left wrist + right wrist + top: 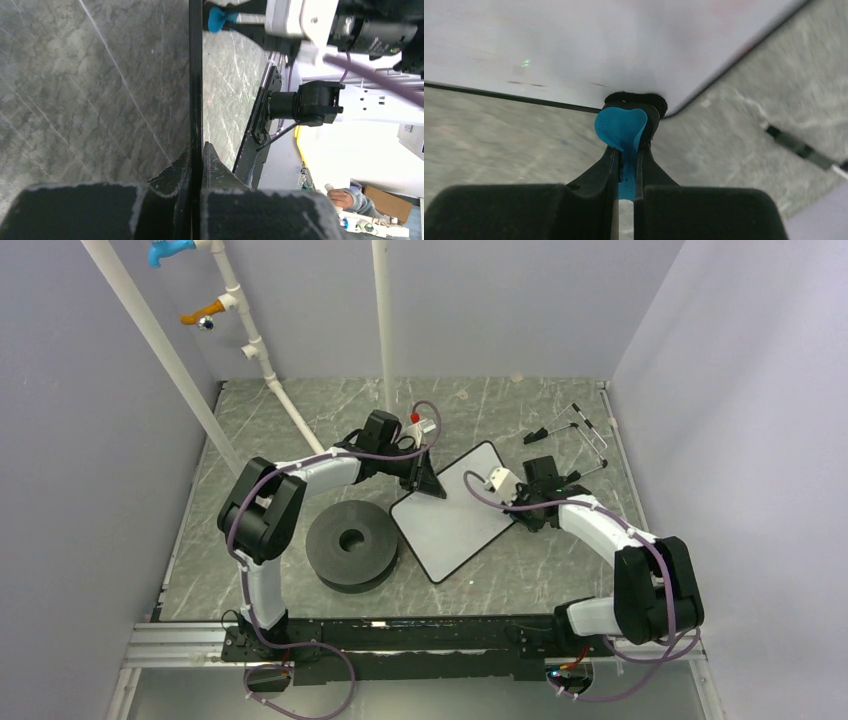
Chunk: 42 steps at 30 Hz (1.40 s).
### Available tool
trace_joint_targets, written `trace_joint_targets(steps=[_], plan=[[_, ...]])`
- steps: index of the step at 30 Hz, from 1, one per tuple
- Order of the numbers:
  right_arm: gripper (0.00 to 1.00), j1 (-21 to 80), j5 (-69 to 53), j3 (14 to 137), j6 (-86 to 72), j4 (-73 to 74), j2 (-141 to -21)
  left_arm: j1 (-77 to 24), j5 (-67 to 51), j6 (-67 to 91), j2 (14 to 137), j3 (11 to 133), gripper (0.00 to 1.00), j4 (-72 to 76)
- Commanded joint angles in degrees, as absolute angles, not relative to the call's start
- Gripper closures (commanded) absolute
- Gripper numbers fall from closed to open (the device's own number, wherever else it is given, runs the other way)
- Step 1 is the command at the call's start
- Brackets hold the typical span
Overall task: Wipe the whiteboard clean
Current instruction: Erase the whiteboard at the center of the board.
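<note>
Nearest to my bases, on the left, a black disc (pixel 350 543) with a hole in its middle lies flat on the grey marbled tabletop (pixel 520 570). Just beside it, towards the centre, is the whiteboard (pixel 455 510), turned so that one corner points back at me. Its face looks almost clean; only a faint reddish smudge shows near one edge in the right wrist view.

My left end effector (pixel 196 150) reaches past the disc to the board's far left edge. From the wrist I see the board edge-on as a thin black line running straight out from between my fingers, which are closed tight on that edge.

My right end effector (pixel 626 150) is at the board's right-hand edge, close to a rounded corner. Its fingers are nearly together and pinch a blue eraser (pixel 621 127). The eraser's black pad touches the white surface just inside the black rim. From above, the two end effectors face each other across the board, one on each far edge.

Farther out, to the right of the board, a folding metal stand with black feet lies on the tabletop, well apart from both end effectors. At the back left, white pipes (pixel 255 345) lean up against the wall.
</note>
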State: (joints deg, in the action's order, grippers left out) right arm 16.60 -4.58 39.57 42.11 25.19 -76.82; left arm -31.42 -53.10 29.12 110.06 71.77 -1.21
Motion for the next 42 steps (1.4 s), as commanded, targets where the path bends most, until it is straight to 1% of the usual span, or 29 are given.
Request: trace_joint_targets(steps=[1,4,10,13,14,16,18,20,23,24,26,28,32,34,36,38,42], plan=[[1.00,13.58,-2.10,39.88,42.32,23.14,-76.05,-32.32,-58.54,29.03,105.24,72.31,1.00,2.10],[1.00,15.90,-7.46,39.62,43.77,24.54,-75.32,-32.35,-58.46,28.88,105.45,72.50,1.00,1.92],[1.00,28.41,-11.65,40.05,45.09,25.93,-75.84,-32.77,-58.10,29.54,105.68,72.71,1.00,2.69],[1.00,31.50,-12.93,40.97,44.34,25.71,-75.19,-32.87,-58.02,29.70,105.73,72.71,1.00,3.00],[1.00,31.56,-11.90,41.27,43.16,24.38,-75.17,-32.89,-57.94,29.64,105.60,72.56,1.00,2.98],[1.00,30.34,-5.54,41.93,40.18,21.44,-75.45,-32.88,-57.58,29.52,105.27,72.00,1.00,2.98],[1.00,26.08,-1.51,42.43,37.71,19.04,-75.62,-33.00,-57.50,29.52,104.87,71.39,1.00,3.30],[1.00,19.77,-0.98,42.87,36.96,18.81,-75.78,-33.04,-57.48,29.56,104.52,70.89,1.00,3.55],[1.00,16.03,-2.15,41.69,39.57,21.00,-76.11,-33.04,-57.39,29.43,104.33,70.46,1.00,3.64],[1.00,15.85,-3.49,40.97,41.28,22.39,-75.99,-33.02,-57.44,29.63,104.23,70.22,1.00,3.90],[1.00,16.13,-10.29,39.86,45.51,26.60,-75.71,-33.00,-57.60,30.01,104.05,69.77,1.00,4.71],[1.00,18.14,-15.56,39.33,49.14,30.57,-75.95,-33.04,-57.82,30.27,103.85,69.47,1.00,5.27],[1.00,24.80,-18.62,38.70,50.73,30.90,-74.79,-33.09,-58.42,31.08,103.12,67.96,1.00,7.00],[1.00,26.45,-20.37,39.40,50.03,29.86,-73.39,-33.16,-58.37,30.96,102.41,67.01,1.00,7.34],[1.00,26.63,-19.40,40.04,47.34,26.01,-71.36,-33.17,-58.47,30.93,101.70,66.16,1.00,7.55],[1.00,25.53,-14.06,40.59,43.54,20.51,-69.89,-33.22,-58.09,30.43,101.12,65.70,1.00,6.81],[1.00,17.74,-11.39,44.76,37.17,14.84,-72.28,-33.32,-57.44,29.62,100.33,65.57,1.00,5.01]])
